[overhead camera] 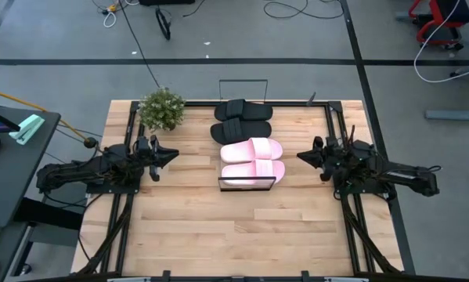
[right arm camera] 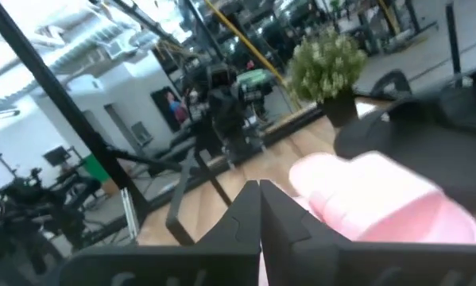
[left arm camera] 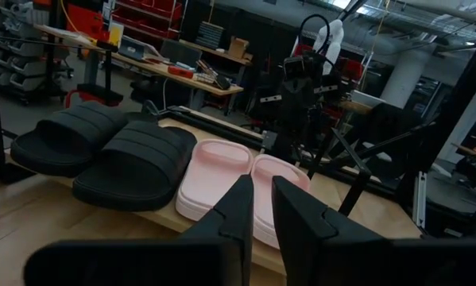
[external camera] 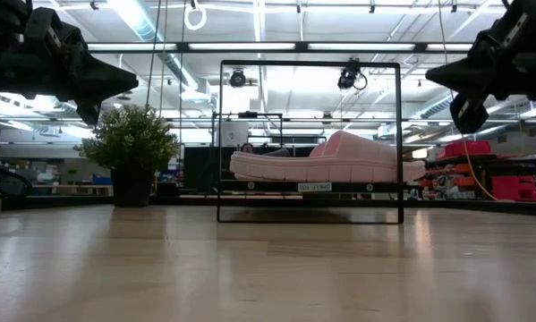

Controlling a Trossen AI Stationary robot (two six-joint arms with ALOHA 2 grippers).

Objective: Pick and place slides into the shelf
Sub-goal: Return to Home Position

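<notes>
The shelf (overhead camera: 247, 186), a low black wire rack, stands mid-table. Two black slides (overhead camera: 242, 110) (overhead camera: 242, 131) lie side by side on its far part and two pale pink slides (overhead camera: 252, 149) (overhead camera: 252, 169) on its near part, soles down. The left wrist view shows the black pair (left arm camera: 134, 163) beside the pink pair (left arm camera: 214, 179). The low view shows a pink slide (external camera: 326, 156) on the shelf's top. My left gripper (overhead camera: 171, 154) (left arm camera: 262, 181) hovers left of the shelf, pointing level at it, fingers shut to a thin slit. My right gripper (overhead camera: 303, 156) (right arm camera: 259, 184) hovers to the right, shut and holding nothing.
A potted plant (overhead camera: 162, 108) (external camera: 131, 148) stands at the table's far left, close to the black slides. Black rails (overhead camera: 126, 196) run along both sides of the table under the arms. Bare wood (overhead camera: 242, 235) stretches between the shelf and the near edge.
</notes>
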